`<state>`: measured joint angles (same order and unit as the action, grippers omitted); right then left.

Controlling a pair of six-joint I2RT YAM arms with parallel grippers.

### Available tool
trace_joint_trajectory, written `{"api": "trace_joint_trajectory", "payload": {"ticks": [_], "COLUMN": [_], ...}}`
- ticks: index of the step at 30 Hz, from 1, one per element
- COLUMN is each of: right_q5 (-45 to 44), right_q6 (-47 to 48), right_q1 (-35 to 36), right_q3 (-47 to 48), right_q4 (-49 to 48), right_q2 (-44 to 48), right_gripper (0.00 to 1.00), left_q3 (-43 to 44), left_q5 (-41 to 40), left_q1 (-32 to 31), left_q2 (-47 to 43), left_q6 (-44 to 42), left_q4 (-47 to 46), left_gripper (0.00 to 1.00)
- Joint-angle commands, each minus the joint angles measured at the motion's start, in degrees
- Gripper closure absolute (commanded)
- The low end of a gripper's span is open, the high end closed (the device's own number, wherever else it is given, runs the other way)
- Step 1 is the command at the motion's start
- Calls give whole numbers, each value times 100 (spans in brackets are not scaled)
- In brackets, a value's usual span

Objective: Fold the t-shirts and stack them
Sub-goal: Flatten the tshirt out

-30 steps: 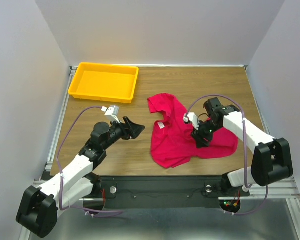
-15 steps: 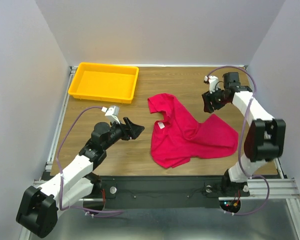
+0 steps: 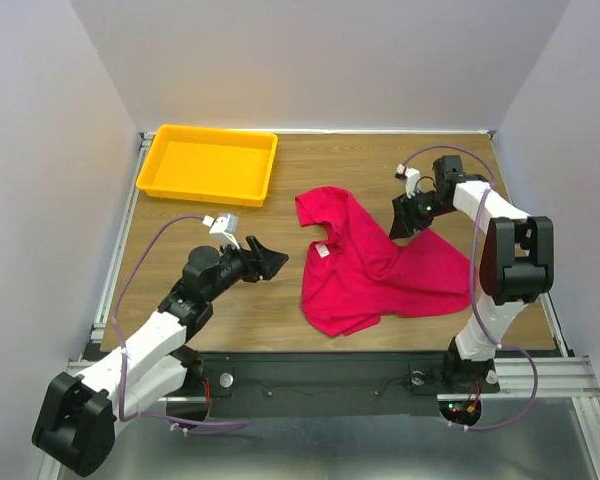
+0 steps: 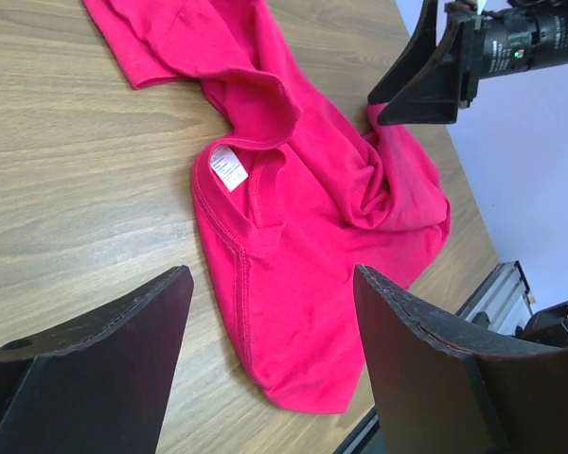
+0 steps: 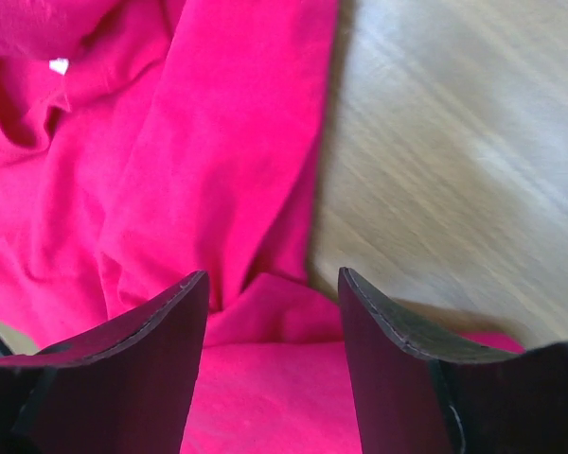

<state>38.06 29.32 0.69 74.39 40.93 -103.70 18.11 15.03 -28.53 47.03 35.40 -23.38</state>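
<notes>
wooden table (image 3: 380,160) — crumpled t-shirt (image 3: 380,275) under open right gripper (image 3: 404,220) — open left gripper (image 3: 267,258) beside, apart

One t-shirt (image 3: 380,275), one yellow tray (image 3: 210,165), two arms (image 3: 150,340) (image 3: 485,203)

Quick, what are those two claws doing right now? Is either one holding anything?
Left claw: open, holding nothing.
Right claw: open, holding nothing, over the t-shirt.
</notes>
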Motion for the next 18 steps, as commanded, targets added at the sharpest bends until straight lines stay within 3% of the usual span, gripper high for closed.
{"api": "trace_joint_trajectory", "payload": {"ticks": [1, 7, 12, 18], "right_q5": [185, -1202, -1915, -2233], "right_q6": [258, 311, 4, -225], "right_q1": [116, -33, -675, -702], "right_q3": [-29, 14, 172, -21], "right_q4": [232, 135, -111, -295], "right_q2": [-159, 183, 421, 44], "right_gripper": [39, 36, 34, 34], "left_q3": [-79, -106, -36, -9], "left_q5": [44, 325, 536, 668], "left_q1": [-21, -21, -21, -38], "left_q2": [-1, 473, 1000, 1318], "left_q6": [11, 73, 90, 116], "left_q4": [-360, -799, -1177, -1477], "left_gripper": [20, 20, 20, 21]}}
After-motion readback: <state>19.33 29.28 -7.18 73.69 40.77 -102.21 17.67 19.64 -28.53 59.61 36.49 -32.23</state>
